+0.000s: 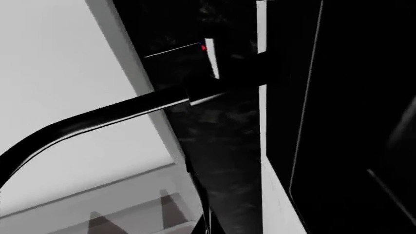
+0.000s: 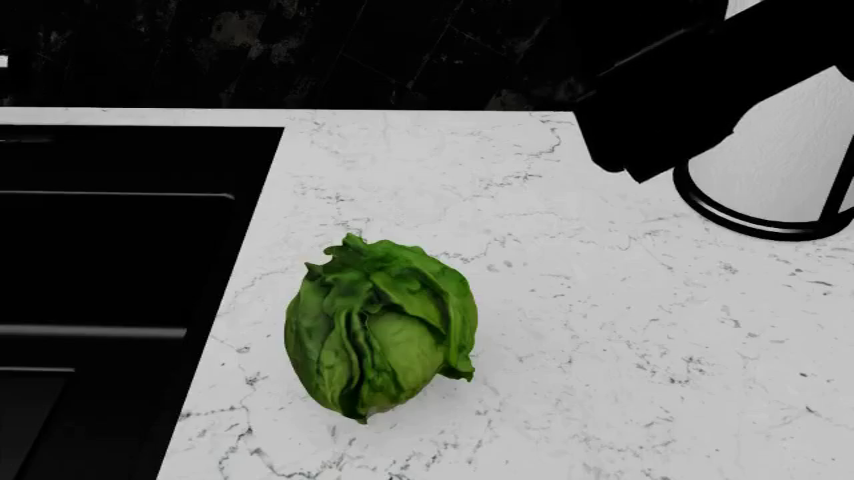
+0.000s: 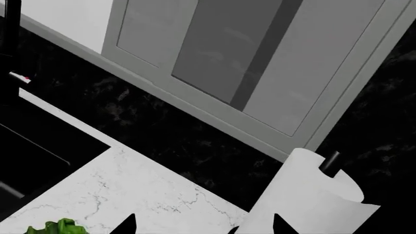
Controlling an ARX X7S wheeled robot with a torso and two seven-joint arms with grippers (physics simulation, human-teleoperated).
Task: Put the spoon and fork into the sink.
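So from the head camera you mostly get a white marble counter with a green head of lettuce sitting on it, not far from the edge of the black sink. The sink runs along the left side of that view, deep and dark, and I can't make out anything inside it. I can't make out the spoon or the fork in the three views, so I can't say where either is.

The right arm is raised up and reaching in from the top right corner of the head view, a big dark shape hanging over the back of the counter in front of a white paper towel roll on its black ring base. Its wrist camera is angled up toward the wall: grey cabinet doors, the dark backsplash, the paper towel roll close by, and a sliver of lettuce at the frame's edge. Only the two dark tips of the right gripper poke in, set well apart with nothing between them, so it looks spread wide and holding nothing.

The left wrist view is mostly the curved black faucet against a pale wall, with dark sink walls beyond it. The left gripper's fingertips just show at the bottom there, nearly closed, but I can't tell whether they're holding anything.
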